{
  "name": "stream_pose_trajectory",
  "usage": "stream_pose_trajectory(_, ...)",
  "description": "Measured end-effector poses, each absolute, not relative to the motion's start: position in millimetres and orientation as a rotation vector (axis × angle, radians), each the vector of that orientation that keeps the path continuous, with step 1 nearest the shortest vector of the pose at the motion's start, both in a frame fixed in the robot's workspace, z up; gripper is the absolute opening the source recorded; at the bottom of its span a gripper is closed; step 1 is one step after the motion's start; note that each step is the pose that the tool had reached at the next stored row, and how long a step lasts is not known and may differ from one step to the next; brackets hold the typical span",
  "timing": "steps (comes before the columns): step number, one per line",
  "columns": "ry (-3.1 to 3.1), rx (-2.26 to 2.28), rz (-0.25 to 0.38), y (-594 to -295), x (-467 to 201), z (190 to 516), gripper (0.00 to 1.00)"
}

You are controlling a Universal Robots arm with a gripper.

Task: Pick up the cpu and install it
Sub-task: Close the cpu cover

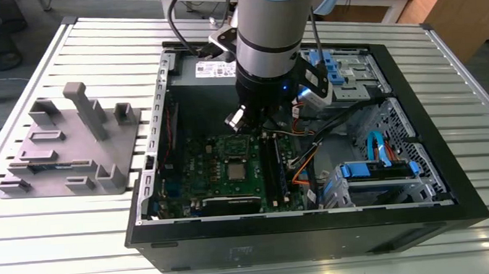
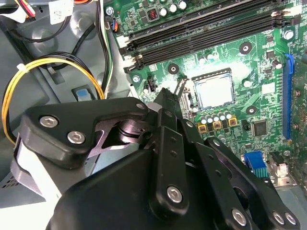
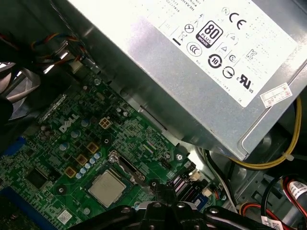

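Note:
The cpu (image 1: 236, 171) is a small square chip with a silver-grey top. It lies flat inside the socket on the green motherboard (image 1: 205, 176) in the open computer case. Both wrist views show the cpu (image 2: 213, 91) (image 3: 106, 188) sitting level within the socket frame. My gripper (image 1: 246, 126) hangs above the board, a short way from the socket toward the power supply. Its black fingers (image 2: 165, 103) meet at the tips, shut with nothing between them. In the first wrist view the gripper (image 3: 160, 190) tip stands just beside the socket's edge.
A silver power supply (image 3: 192, 72) sits close behind the gripper. Black memory slots (image 2: 206, 33) run beside the socket. Yellow and black cables (image 2: 48, 67) loop near the case wall. Blue drive cages (image 1: 378, 168) fill the exterior view's right. A grey plastic tray (image 1: 64, 151) stands outside the case.

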State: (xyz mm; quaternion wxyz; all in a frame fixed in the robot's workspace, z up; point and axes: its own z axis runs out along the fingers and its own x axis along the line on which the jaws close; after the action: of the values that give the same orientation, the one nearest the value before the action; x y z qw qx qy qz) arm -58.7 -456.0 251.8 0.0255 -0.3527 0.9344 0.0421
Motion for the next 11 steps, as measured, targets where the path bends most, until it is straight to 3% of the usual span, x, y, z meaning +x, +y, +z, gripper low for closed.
stream_pose_trajectory(11,2.889,-1.089,0.130,-456.0,-58.7,253.4,0.13)
